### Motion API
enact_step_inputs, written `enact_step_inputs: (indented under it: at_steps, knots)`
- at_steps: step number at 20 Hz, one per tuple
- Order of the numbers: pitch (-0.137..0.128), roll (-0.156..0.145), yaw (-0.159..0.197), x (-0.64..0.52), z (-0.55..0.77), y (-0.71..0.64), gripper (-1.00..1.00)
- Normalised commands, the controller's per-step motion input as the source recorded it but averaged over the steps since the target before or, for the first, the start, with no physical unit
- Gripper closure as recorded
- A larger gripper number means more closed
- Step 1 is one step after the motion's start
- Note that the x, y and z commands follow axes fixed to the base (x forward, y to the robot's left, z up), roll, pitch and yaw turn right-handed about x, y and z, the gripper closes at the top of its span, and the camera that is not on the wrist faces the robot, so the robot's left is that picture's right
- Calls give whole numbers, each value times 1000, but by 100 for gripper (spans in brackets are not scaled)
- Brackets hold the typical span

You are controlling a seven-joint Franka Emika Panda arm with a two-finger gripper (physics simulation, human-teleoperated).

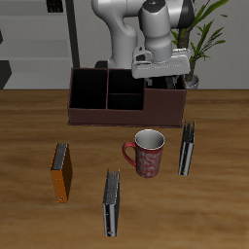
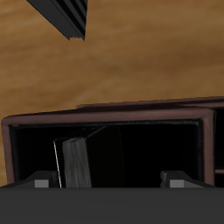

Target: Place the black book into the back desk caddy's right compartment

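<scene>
Wood-grain tabletop carries the back desk caddy toward its rear, with a red mug in front of it, an orange-brown book and two dark grey books standing nearer the front edge. Above the caddy's end section hangs the gripper, low over the rim. In the wrist view the right compartment opens directly below, and a slim dark slab, which I take to be the black book, stands tilted inside it, leaning toward one wall. Both fingertips show at the frame's edge, set well apart with the book's upper edge between them but not clearly pressed by either, so the jaws look spread wide rather than clamped. My reading is that the placing step is at its end: the book appears to be down in the compartment and released, or just about to be. What the next move calls for, I judge, is a straight lift clear of the caddy wall without brushing the leaning book, since a sideways drag could tip it against the divider or pull it back out.
</scene>
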Motion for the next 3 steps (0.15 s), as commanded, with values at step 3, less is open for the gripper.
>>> enact_step_inputs:
  at_steps: [3]
  knots:
    - [-30,-10,1,-17,203,-107,-100]
